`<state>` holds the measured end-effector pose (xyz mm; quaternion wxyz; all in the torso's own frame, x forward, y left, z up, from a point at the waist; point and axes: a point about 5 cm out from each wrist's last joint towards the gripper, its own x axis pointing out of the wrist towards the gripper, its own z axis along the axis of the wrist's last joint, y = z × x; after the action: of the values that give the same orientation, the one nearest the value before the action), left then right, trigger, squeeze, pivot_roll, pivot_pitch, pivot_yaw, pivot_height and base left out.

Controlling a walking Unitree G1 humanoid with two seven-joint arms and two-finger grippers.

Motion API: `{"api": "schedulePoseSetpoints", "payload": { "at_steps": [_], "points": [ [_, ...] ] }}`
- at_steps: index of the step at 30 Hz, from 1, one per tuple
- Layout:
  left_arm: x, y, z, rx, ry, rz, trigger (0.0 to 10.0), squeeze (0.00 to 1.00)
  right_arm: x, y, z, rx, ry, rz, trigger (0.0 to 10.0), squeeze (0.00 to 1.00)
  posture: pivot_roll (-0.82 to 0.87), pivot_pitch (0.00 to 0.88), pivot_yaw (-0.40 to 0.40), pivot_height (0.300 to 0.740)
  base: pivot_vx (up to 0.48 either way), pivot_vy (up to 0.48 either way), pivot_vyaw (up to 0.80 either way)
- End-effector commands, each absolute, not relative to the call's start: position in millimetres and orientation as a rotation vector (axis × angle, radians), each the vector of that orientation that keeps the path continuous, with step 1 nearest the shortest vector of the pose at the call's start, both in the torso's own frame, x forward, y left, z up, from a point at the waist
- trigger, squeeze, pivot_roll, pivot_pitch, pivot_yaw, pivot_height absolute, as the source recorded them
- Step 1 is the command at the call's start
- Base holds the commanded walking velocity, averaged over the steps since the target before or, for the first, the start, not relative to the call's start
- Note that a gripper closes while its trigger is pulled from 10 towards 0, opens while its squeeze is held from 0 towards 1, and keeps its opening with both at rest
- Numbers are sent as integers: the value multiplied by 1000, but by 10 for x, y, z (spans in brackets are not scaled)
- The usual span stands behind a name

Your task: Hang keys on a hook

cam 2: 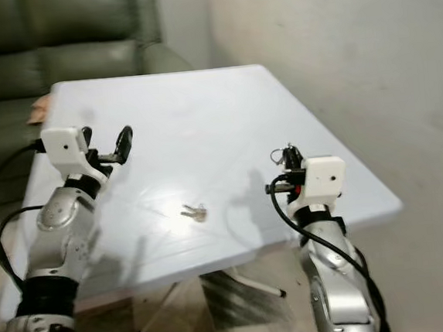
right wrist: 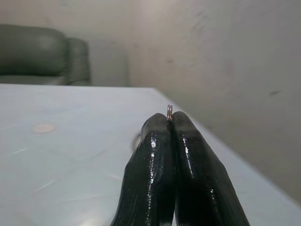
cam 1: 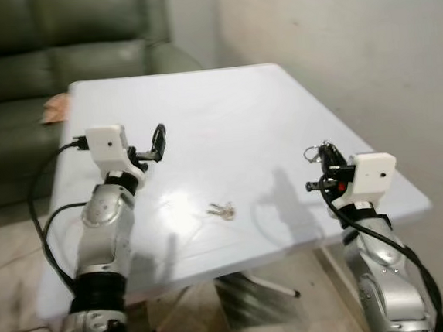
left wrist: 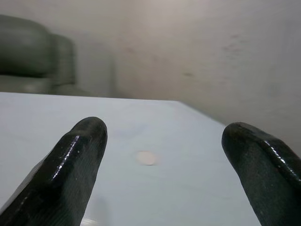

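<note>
- While both silver arms rise from below with elbows bent, the left tool [cam 1: 156, 143] is held above the left part of the pale blue-white square table [cam 1: 224, 111], its two black fingers [left wrist: 70, 165] spread wide apart with nothing between them.
- Its white wrist box sits at the top of an upright forearm, and the fingers point forward and toward the middle of the table.
- At the right, the right tool [cam 1: 328, 155] hovers over the table's near right edge, forearm also upright, white wrist box facing the camera.
- Its two black fingers [right wrist: 188, 174] are pressed tightly together on a thin metal ring [right wrist: 169, 112], whose rim pokes out just above the fingertips; in the head views a small wire loop shows at the same tip.
- A small bunch of silver keys [cam 1: 221, 209] lies flat on the table near its front edge, between the two arms and apart from both tools.
- A round pale spot [left wrist: 146, 157] marks the table surface ahead of the left tool.
- Behind the table stands a dark green leather sofa [cam 1: 56, 48], and a bare beige wall [cam 1: 350, 38] runs along the right.
</note>
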<state>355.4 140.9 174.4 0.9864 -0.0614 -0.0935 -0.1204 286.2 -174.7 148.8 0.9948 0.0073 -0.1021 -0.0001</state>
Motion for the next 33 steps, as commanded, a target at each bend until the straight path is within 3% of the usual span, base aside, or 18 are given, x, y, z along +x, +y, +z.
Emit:
{"api": "schedulePoseSetpoints", "payload": {
  "at_steps": [1, 10, 33],
  "points": [
    [3568, 1523, 1761, -103, -186, -209, 10000, 0, 2876, -1688, 1530, 19, -223, 15, 10000, 0, -13, 0, -40, 740, 0, 0, -769],
    [3582, 1519, 1775, -102, -188, -208, 10000, 0, 2885, -1672, 1560, 21, -253, 12, 10000, 0, -11, 0, -40, 740, 0, 0, -765],
    [3596, 1527, 1781, -101, -190, -198, 10000, 0, 2875, -1675, 1548, -1, -255, 27, 10000, 0, -12, 0, -41, 740, 0, 0, 0]
  ]
}}
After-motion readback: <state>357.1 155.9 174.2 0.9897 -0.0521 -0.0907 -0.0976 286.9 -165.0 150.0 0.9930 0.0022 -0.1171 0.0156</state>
